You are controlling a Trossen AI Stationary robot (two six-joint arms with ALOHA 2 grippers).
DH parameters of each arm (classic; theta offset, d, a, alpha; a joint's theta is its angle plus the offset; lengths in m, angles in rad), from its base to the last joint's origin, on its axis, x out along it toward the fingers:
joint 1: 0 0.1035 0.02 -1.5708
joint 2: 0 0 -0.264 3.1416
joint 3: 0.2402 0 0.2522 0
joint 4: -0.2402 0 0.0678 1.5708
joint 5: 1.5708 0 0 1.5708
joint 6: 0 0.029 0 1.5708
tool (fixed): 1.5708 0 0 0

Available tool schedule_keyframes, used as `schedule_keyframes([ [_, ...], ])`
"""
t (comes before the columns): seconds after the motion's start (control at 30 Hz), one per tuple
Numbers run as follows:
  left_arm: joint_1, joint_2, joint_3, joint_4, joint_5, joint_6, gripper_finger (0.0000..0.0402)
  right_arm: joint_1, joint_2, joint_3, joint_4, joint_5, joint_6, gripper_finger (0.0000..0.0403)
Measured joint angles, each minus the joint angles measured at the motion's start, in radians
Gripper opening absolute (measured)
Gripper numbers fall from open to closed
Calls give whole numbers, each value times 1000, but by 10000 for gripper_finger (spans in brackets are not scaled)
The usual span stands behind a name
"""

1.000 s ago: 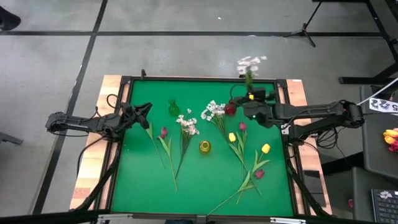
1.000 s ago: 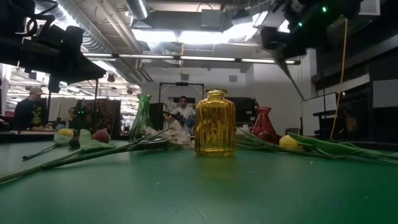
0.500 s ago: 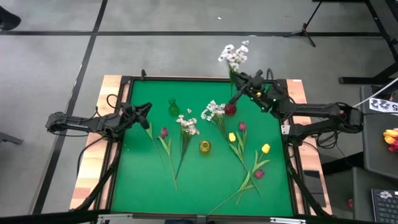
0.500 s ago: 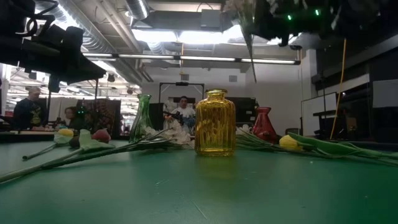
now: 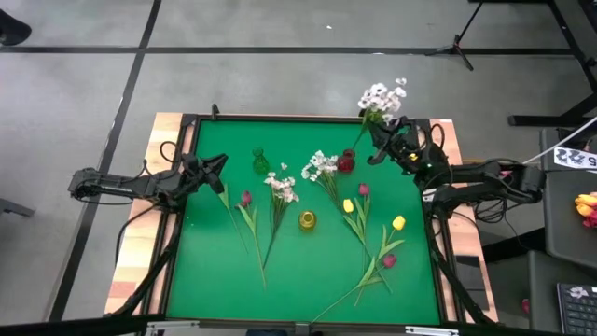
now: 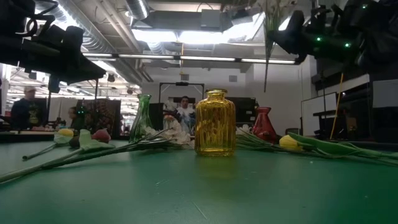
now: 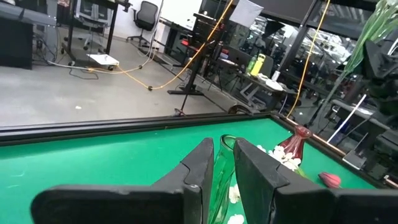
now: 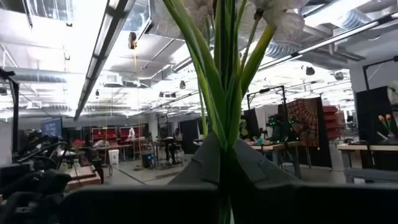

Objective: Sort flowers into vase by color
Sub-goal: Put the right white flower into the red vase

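Flowers lie scattered over the green table [image 5: 196, 280] among three small vases — one green [image 5: 260, 162], one yellow [image 5: 307, 220], one red [image 5: 346, 164]. High at the far right corner, the right gripper [image 5: 380, 138] is clamped on a white spray [image 5: 381, 97], stem hanging down. Judged step: carrying it to a vase; next, line the stem over a vase mouth and lower. Left gripper [image 5: 216, 166], fingers slightly apart and empty, waits at the left edge.

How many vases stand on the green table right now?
3: a green vase toward the far left, a red vase toward the far right just below the flower spray the right pincer holds, and a yellow vase mid-table among lying flowers.
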Motion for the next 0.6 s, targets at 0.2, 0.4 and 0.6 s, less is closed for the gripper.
schedule_keyframes([
  [0.2,0,0,0,-3,-25,11,61,2,0,0,-8,-9,-10,14],
  [0.4,0,0,0,-5,-41,11,61,2,5,5,-8,-9,-44,7],
  [0.6,0,0,0,-5,-42,4,61,2,56,5,1,-9,-45,16],
])
